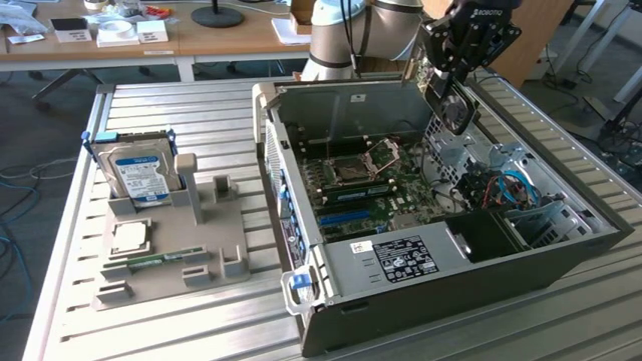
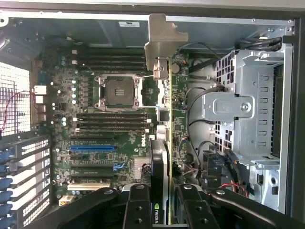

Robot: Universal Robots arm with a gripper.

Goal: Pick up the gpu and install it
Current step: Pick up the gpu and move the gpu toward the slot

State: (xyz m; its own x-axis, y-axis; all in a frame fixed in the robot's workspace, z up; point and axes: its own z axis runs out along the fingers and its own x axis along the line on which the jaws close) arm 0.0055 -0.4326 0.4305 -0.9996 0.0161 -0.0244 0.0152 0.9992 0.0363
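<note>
Green circuit board and a black plastic cooler, seen edge-on, make up the gpu (image 2: 160,157), which hangs upright in the gripper (image 2: 163,202) over the open computer case (image 1: 501,293). The two black fingers (image 2: 138,210) are clamped on the card's flat faces, one on each side, and the bent silver end bracket (image 2: 159,40) sits at the card's far end. In the exterior view the cooler's round fan faces the camera. The card is near the case's far wall, toward the exterior view's right, and clear of the board beneath (how far above it I cannot tell).

Below lies the motherboard (image 2: 119,138), green and densely studded. It carries a square metal-framed processor socket (image 2: 119,93), long dark memory slots and one bright blue expansion slot (image 2: 93,148). Beside it stands a drive cage (image 2: 243,105) of perforated grey steel, with loose cables nearby.

The case rests on its side on a ribbed aluminium table (image 1: 180,105). To the exterior view's left, a grey moulded tray (image 1: 216,226) holds three things:
- a silver hard drive (image 1: 140,173) with a blue label, standing upright
- a square processor chip (image 1: 131,237), lying flat
- a narrow green RAM stick (image 1: 161,259), lying in its groove
</note>
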